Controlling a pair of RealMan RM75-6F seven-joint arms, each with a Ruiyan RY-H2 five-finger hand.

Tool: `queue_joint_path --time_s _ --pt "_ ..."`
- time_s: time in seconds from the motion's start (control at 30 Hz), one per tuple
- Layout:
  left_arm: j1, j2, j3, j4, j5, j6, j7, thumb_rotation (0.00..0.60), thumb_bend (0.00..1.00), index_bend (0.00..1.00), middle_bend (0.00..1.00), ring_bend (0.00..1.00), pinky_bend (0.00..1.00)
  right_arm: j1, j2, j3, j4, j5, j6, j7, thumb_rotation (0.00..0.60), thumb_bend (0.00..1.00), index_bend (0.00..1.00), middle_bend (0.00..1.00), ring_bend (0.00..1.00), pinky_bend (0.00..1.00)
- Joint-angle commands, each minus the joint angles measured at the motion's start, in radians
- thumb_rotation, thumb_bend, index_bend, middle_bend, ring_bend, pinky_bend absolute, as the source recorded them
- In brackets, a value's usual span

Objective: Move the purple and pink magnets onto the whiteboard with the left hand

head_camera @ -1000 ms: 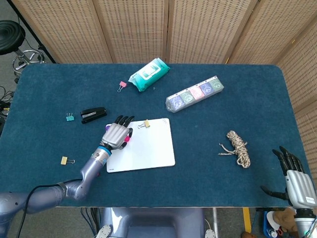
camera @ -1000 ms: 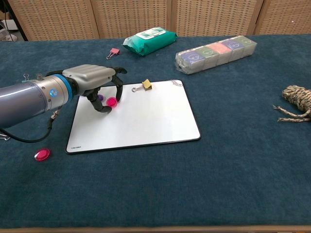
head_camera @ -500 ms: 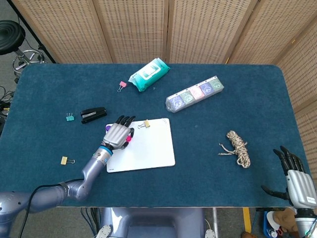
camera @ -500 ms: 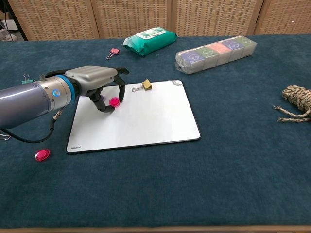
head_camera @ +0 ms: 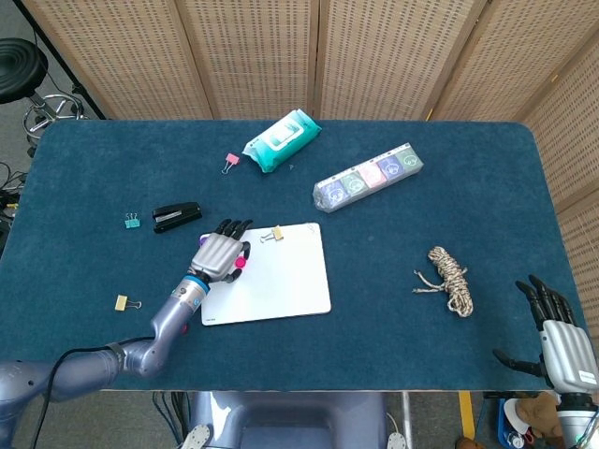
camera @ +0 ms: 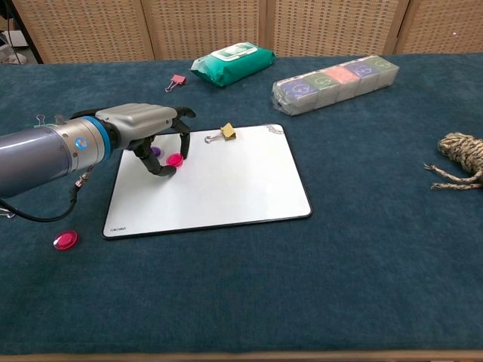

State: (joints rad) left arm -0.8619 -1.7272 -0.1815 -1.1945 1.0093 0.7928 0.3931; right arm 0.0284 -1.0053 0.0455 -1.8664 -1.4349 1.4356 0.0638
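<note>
The left hand (camera: pixel 151 128) half hides the purple magnets (camera: pixel 155 151), fingers arched apart around the pink magnet (camera: pixel 174 160) on the whiteboard (camera: pixel 226 188), grip unclear.

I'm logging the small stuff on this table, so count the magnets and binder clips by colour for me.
Pink magnets: 2
Purple magnets: 2
Pink clips: 1
Yellow clips: 2
Teal clips: 1
Total: 8
</note>
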Motion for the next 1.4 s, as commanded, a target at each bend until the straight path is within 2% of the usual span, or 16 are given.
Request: queue_joint_path --time_s 0.03,0.63,0.9,1.0,1.1,1.17,1.4 --pt "0.0 0.0 0.003 0.0 0.001 0.013 0.012 0.6 0.3 0.46 0.0 0.0 0.0 0.0 0.0 0.0 0.0 0.0 0.0 0.0 0.6 0.0 0.09 0.0 0.0 0.0" --pt "0.003 0.013 0.007 -0.023 -0.004 0.031 0.017 0.6 0.3 0.4 0.0 0.0 0.0 -0.001 0.003 -0.002 -0.002 -0.004 0.002 0.004 0.6 0.0 0.09 0.0 0.0 0.0" --pt "0.013 0.069 0.001 -0.091 0.012 0.051 0.0 0.6 0.3 0.39 0.0 0.0 0.0 -0.002 0.003 -0.003 -0.004 -0.008 0.004 0.004 0.6 0.0 0.09 0.0 0.0 0.0" --pt "0.025 0.116 -0.002 -0.152 0.039 0.072 -0.021 0.6 0.3 0.39 0.0 0.0 0.0 -0.002 0.003 -0.004 -0.005 -0.009 0.004 0.002 0.6 0.0 0.09 0.0 0.0 0.0" --pt "0.049 0.193 0.018 -0.246 0.086 0.091 -0.041 0.6 0.3 0.39 0.0 0.0 0.0 -0.002 0.002 -0.006 -0.005 -0.011 0.003 -0.001 0.6 0.0 0.09 0.0 0.0 0.0" --pt "0.092 0.283 0.065 -0.34 0.162 0.118 -0.073 0.6 0.3 0.39 0.0 0.0 0.0 -0.002 0.0 -0.007 -0.007 -0.014 0.003 -0.005 0.6 0.0 0.09 0.0 0.0 0.0" --pt "0.161 0.371 0.146 -0.387 0.325 0.177 -0.2 0.6 0.27 0.38 0.0 0.0 0.0 -0.003 -0.001 -0.012 -0.012 -0.024 0.006 -0.012 0.6 0.0 0.09 0.0 0.0 0.0"
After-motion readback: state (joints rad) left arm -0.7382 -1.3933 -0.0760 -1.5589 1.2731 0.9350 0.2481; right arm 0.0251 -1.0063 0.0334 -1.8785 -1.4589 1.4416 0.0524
